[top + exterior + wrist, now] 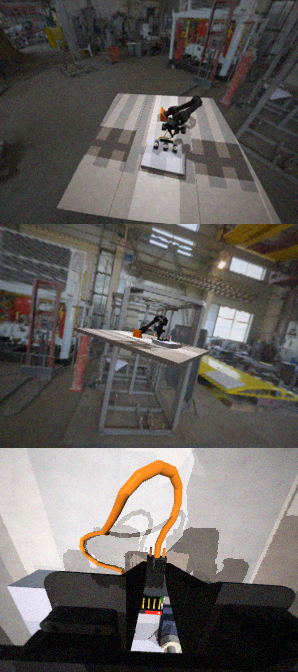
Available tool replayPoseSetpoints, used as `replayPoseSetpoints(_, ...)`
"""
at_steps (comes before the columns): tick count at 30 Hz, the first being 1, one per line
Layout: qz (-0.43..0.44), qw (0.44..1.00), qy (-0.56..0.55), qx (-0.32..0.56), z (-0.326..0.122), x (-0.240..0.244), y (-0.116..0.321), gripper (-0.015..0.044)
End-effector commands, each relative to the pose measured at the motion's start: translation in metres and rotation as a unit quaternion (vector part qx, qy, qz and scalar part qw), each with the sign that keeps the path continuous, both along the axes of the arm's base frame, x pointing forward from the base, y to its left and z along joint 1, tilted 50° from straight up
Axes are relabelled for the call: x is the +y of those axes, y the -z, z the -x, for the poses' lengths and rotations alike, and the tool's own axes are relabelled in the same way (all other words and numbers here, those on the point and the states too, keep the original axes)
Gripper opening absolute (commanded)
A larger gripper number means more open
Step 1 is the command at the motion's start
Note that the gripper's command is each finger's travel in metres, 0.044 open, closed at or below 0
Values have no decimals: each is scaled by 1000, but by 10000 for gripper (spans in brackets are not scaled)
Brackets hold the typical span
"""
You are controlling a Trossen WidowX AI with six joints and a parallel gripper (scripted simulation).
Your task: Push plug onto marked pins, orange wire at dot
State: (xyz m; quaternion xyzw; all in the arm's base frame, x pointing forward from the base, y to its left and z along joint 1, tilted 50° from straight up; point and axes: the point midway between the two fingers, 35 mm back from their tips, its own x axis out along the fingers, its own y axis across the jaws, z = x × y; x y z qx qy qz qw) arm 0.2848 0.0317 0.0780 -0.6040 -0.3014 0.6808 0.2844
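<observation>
My gripper (155,566) (172,132) is shut on the dark plug (156,568), near the holder's pin row. The orange lead (177,493) rises from the plug's back in a loop. Beyond the plug's far end, yellow pins (151,603) show in the wrist view, with a red band (152,612) beside them and a bit of green at the right end. The gap between plug and pins cannot be judged. The holder (163,162) (169,344) is a pale slab. The plug's holes and most of the row are hidden.
A dark blue cylinder with a pale end (169,630) stands close to the pins' right in the wrist view. Three such dark parts stand on the holder in the top view. An orange block (163,114) (137,333) stands on the table behind, near the arm.
</observation>
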Motion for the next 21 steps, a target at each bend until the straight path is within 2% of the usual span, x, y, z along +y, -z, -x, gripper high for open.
replayPoseSetpoints(1, -1, 1000, 2, -1, -11, 0, 0, 0)
replayPoseSetpoints(21, -1, 1000, 2, -1, -19, 3, -2, 0)
